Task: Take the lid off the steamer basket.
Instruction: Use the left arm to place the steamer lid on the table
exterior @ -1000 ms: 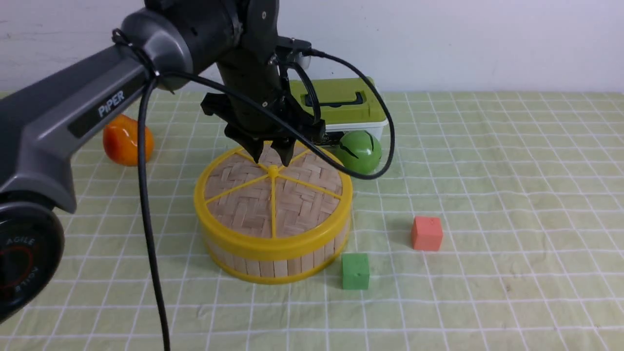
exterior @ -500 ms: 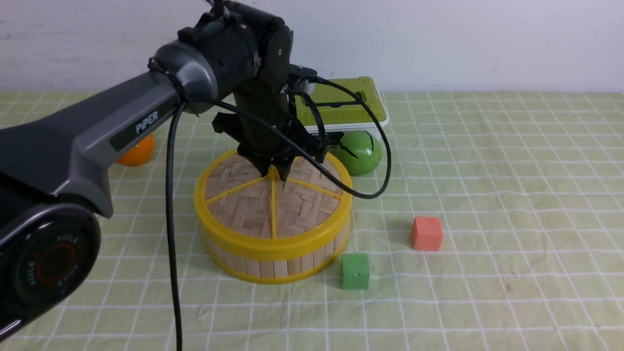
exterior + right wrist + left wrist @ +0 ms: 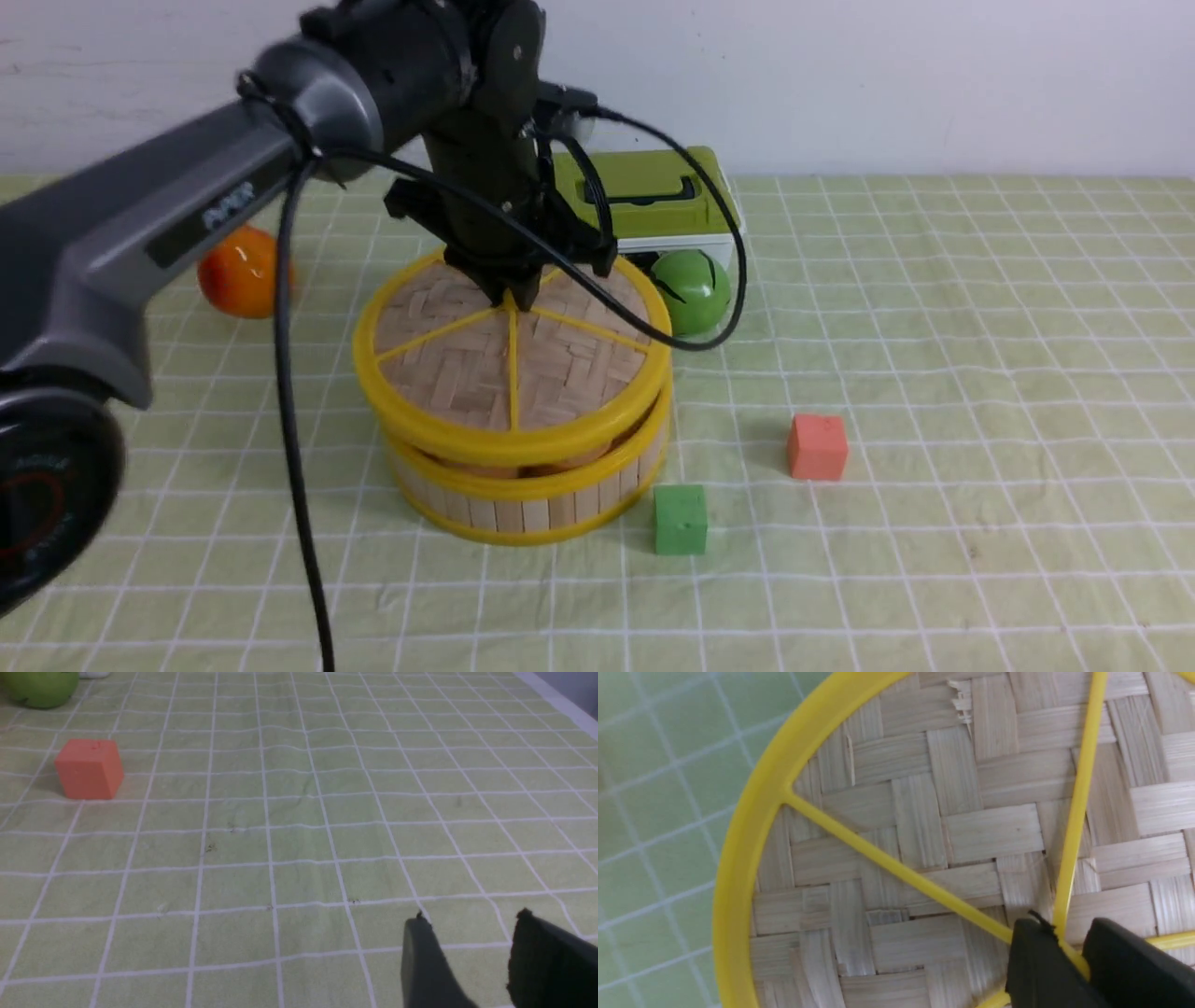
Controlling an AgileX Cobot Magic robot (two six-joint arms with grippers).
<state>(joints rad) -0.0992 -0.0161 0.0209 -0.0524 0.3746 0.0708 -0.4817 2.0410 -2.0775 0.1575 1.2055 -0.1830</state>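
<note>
Yellow plastic rims the woven bamboo lid [image 3: 512, 359], which hangs a little above the steamer basket [image 3: 523, 509], with a clear gap between the two yellow rims. The lid does not sit exactly over the basket; it overhangs slightly toward the robot's left. In the gap something pale brown shows, but I cannot tell what it is.

The left gripper [image 3: 512, 297] comes down from above on the centre of the lid. In the left wrist view the two black fingers of this gripper [image 3: 1064, 935] are pressed from both sides on the yellow knob where the spokes meet, so the claw is clamped on the lid [image 3: 924, 826].

The right gripper [image 3: 472, 917] shows only in its own wrist view. Its fingers stand apart, nothing is between them, and it is over the bare checked cloth [image 3: 299, 812].

The basket stands on this cloth. A green cube [image 3: 681, 519] lies just beside its front right side, and a red cube [image 3: 817, 447] is further right. Behind the basket are a green ball [image 3: 691, 291] and a white box with green lid [image 3: 653, 201]. An orange object [image 3: 241, 271] lies at the back left, partly hidden by the arm.
</note>
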